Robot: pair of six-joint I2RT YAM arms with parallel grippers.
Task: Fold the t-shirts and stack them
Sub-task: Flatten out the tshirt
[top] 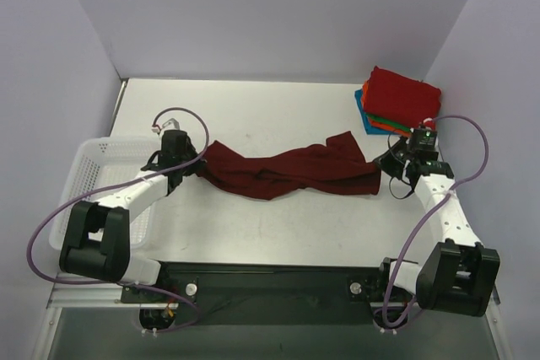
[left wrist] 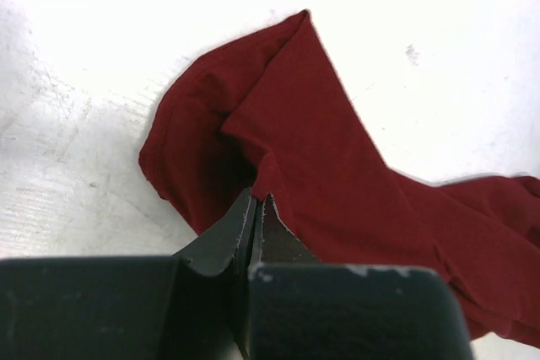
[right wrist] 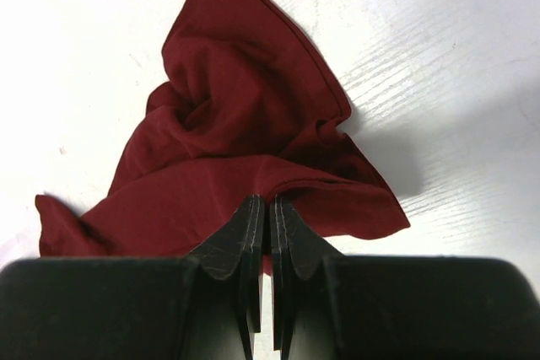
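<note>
Maroon t-shirt lies bunched in a long strip across the middle of the worktop, between both arms. Left tool is pressed together, pinching the shirt's left end. Right tool is clamped on the right end's edge. Folded stack, red on top with orange and blue edges below, sits in the far right corner. White mesh basket sits at the left edge.

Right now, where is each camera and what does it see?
Top: above, behind the bases, looking down on table, left arm, right arm, maroon t-shirt, folded stack.
Left wrist: on left arm, facing left fingers pinching one shirt end.
Right wrist: on right arm, facing right fingers pinching the other end.
All share the maroon t-shirt.
</note>
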